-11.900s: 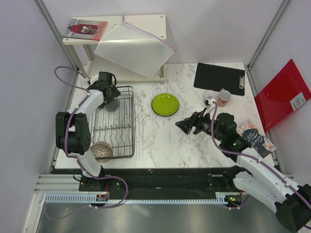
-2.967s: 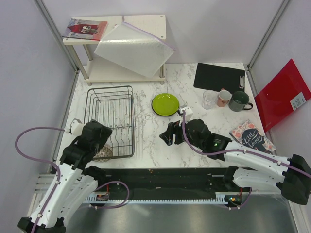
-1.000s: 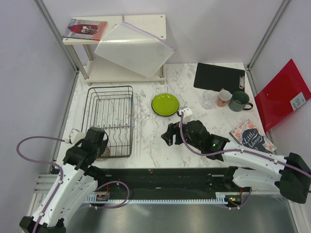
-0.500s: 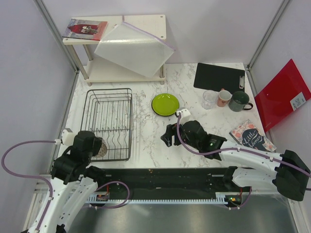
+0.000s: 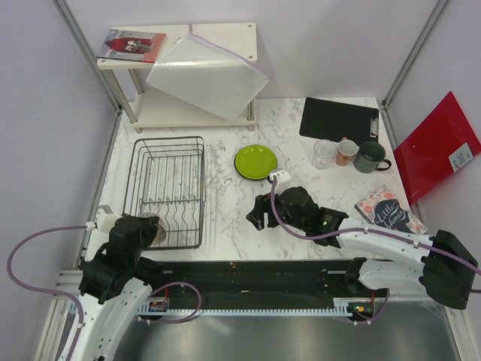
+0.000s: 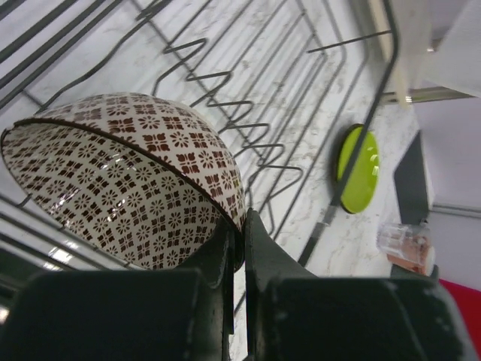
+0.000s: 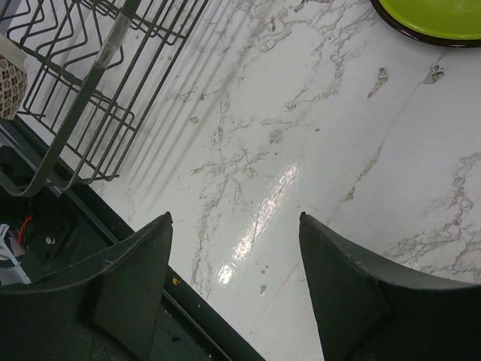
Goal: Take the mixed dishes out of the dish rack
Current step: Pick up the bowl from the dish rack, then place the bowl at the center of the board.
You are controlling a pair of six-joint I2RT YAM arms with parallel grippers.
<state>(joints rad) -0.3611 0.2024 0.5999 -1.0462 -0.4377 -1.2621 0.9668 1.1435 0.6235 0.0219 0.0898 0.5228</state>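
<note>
One rack [image 5: 169,188] stands left of centre. One bowl [image 6: 120,180] sits at its lower-left corner, rim clenched in the left jaws and mostly hidden from above. One plate [image 5: 255,162] is near the centre; one glass [image 5: 324,153], cup [image 5: 346,151] and mug [image 5: 370,156] are at upper right. The right jaws hang released over the tabletop [image 5: 225,214].

Bright overhead light is glaring off the white marbled tabletop [image 7: 259,210]; the black wire dish rack [image 7: 96,71] is casting soft shadows.

— Where is the way open?
— Bare table [image 5: 225,207] runs near to far between the rack [image 5: 167,192] and the right gripper [image 5: 255,216], up to the plate [image 5: 255,162] at the far end.
— And rightward?
— The glass [image 5: 325,153], cup [image 5: 346,151] and mug [image 5: 370,157] crowd the far right, a book [image 5: 389,210] nearer.
</note>
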